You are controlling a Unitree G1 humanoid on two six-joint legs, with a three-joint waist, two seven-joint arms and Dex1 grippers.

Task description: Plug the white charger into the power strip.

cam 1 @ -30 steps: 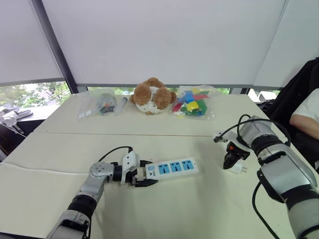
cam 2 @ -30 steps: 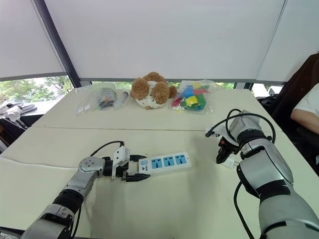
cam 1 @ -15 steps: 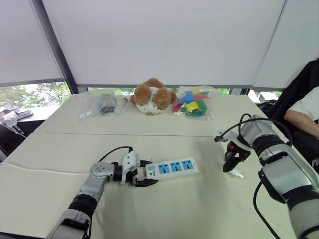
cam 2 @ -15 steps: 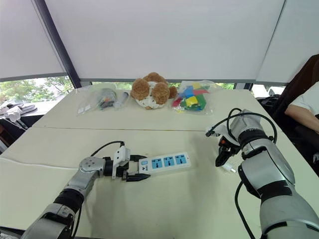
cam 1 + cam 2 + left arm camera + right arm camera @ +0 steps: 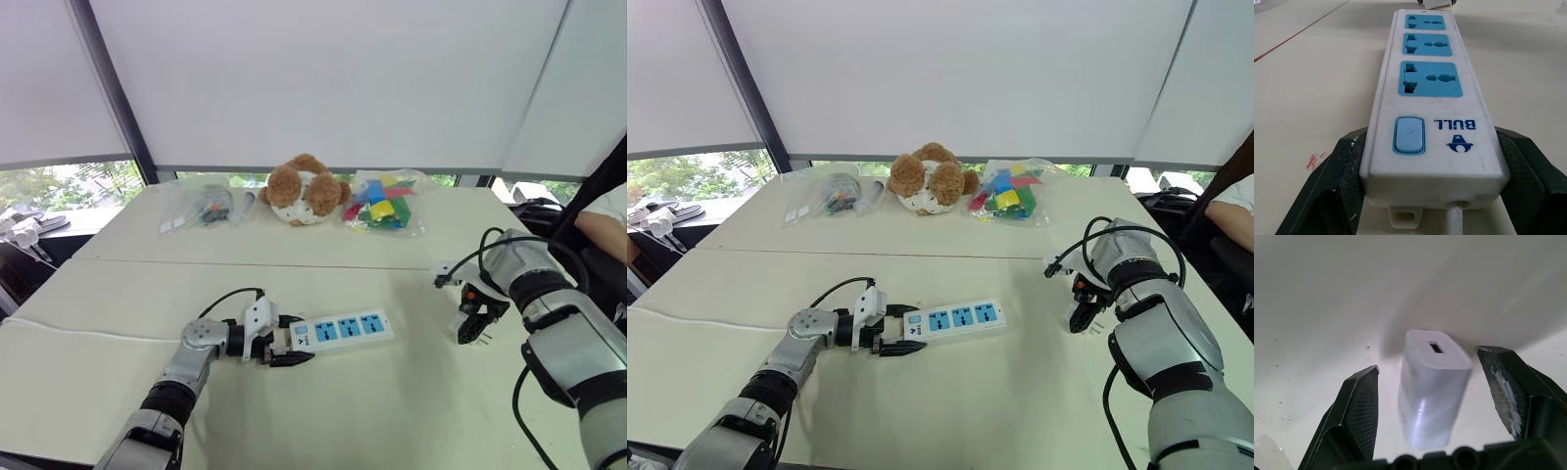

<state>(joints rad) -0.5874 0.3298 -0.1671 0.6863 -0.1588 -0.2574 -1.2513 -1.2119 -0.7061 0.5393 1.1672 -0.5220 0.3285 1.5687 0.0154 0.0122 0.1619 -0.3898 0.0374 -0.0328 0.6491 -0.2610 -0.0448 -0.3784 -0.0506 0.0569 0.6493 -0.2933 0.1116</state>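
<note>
The power strip (image 5: 345,328), a white bar with three blue sockets, lies on the table in front of me. My left gripper (image 5: 292,340) is shut on its switch end, one black finger (image 5: 1344,166) against each long side. Off to the right, the white charger (image 5: 1432,391) is a small white block with a slot in its end face, sitting between the fingers (image 5: 1359,411) of my right gripper (image 5: 472,328). That gripper points down at the table and is open, with a gap on either side of the charger. Short prongs show under it in the eye views.
At the back of the table sit a brown and white teddy bear (image 5: 304,188), a bag of coloured blocks (image 5: 382,208) and a bag of small items (image 5: 206,206). A person's arm (image 5: 609,211) is at the right edge. The strip's thin cord (image 5: 98,333) runs off left.
My right gripper has opened wider and shifted a little to the right, now straddling the charger. The left gripper and the strip have stayed put. The camera has shifted slightly.
</note>
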